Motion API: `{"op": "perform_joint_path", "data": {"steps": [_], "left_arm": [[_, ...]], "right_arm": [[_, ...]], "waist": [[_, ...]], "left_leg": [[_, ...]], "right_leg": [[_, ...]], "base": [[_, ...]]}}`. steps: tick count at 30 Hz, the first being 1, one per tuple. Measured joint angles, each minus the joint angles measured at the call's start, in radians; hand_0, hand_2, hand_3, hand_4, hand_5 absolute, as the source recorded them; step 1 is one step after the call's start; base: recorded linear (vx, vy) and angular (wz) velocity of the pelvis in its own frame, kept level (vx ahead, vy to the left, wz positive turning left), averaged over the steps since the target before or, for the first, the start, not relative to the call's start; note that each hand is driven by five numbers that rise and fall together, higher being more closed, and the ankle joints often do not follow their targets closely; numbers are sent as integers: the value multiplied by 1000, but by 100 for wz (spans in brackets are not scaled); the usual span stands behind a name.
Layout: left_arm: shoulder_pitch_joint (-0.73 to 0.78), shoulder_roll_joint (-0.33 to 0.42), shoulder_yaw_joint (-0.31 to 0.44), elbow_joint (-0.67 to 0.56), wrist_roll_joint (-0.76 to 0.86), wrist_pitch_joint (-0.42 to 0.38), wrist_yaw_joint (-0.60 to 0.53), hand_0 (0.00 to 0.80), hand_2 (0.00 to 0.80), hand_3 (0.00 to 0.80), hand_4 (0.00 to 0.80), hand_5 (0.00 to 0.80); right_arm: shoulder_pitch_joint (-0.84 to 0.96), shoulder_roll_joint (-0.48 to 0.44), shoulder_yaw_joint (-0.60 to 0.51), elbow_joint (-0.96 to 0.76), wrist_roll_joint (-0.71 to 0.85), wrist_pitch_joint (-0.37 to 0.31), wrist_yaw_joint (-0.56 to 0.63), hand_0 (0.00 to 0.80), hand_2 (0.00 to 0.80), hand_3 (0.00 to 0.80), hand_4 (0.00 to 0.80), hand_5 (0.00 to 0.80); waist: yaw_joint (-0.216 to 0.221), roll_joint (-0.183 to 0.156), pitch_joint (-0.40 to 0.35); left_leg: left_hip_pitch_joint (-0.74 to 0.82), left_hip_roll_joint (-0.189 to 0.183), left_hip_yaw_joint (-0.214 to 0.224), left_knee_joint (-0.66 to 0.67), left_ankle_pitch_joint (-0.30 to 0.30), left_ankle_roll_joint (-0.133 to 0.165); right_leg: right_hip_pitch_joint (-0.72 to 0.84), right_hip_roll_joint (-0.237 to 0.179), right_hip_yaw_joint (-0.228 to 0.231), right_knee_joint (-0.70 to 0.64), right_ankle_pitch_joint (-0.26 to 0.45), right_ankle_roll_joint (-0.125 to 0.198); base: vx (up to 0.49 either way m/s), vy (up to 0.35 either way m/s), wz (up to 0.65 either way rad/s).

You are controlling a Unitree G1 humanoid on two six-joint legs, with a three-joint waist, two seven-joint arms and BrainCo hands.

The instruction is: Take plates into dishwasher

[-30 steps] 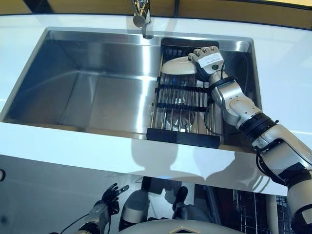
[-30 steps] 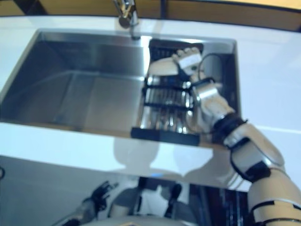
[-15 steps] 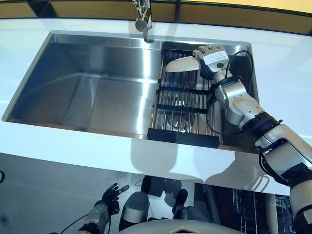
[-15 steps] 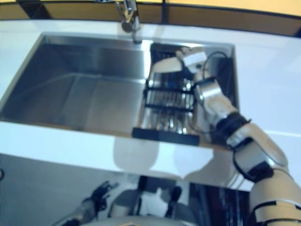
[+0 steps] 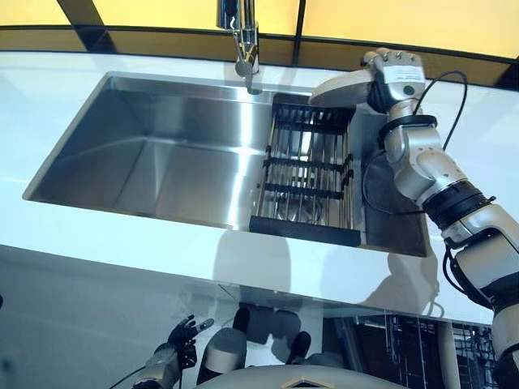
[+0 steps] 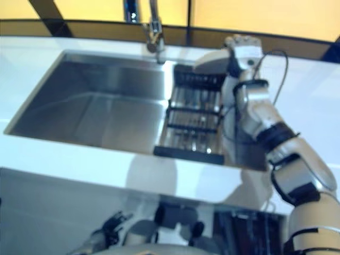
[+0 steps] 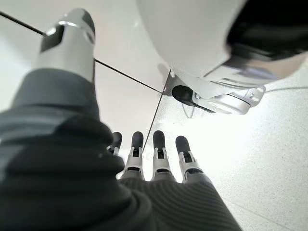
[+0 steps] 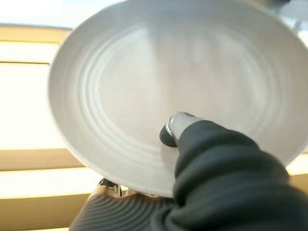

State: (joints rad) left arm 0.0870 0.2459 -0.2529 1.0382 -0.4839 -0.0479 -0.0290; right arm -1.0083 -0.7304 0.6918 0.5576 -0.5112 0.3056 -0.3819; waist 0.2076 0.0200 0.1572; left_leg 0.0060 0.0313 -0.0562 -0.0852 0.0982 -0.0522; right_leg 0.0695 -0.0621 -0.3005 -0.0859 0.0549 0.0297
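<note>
One white worktop (image 5: 97,243), wide, carrying a steel sink (image 5: 162,154) set below and leftward of the raised right hand. One black wire dish rack (image 5: 306,174) in the sink's right end, directly beneath that hand, no plates visible in it. One white plate (image 5: 339,87), clear of the rack, pinched at its rim by the right hand (image 5: 392,74), thumb pressed on the ribbed face. One left hand (image 7: 154,159), hanging low under the worktop, fingers straight, holding nothing. Step in hand: carrying the plate off. Next move, by judgement: keep raising the plate, up and to the right.
</note>
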Motion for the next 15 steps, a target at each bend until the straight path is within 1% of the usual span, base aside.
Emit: {"op": "perform_joint_path", "data": {"steps": [4,9,11,15], "left_arm": [[6,2,0,0,0,5,-1,0,0,0,0,0],[6,9,1,0,0,14,-1,0,0,0,0,0],[10,10,2,0,1,16,-1,0,0,0,0,0],[13,10,10,1,1,20,-2,0,0,0,0,0]], "right_arm": [[2,-21,-25,0,73,-8,3,800,800,800,800,800],[54,-43,-105,-30,148,-24,46,800,800,800,800,800],[84,-45,-127,-51,159,-32,57,800,800,800,800,800],[144,-75,-173,-86,174,-58,88,800,800,800,800,800]], "waist": [[0,-7,-17],[-8,-16,-25],[-24,-23,-29],[-46,-30,-33]], "left_leg": [[6,0,0,0,0,0],[18,0,3,0,-4,2],[19,0,4,0,-4,2],[26,1,27,-1,-6,3]], "right_leg": [[6,0,-1,0,0,0],[18,-1,1,1,-1,1],[17,-1,2,1,-1,1],[13,-2,25,2,0,1]], "base": [[45,-11,1],[22,-5,-1],[6,-7,-2],[21,-4,-15]]}}
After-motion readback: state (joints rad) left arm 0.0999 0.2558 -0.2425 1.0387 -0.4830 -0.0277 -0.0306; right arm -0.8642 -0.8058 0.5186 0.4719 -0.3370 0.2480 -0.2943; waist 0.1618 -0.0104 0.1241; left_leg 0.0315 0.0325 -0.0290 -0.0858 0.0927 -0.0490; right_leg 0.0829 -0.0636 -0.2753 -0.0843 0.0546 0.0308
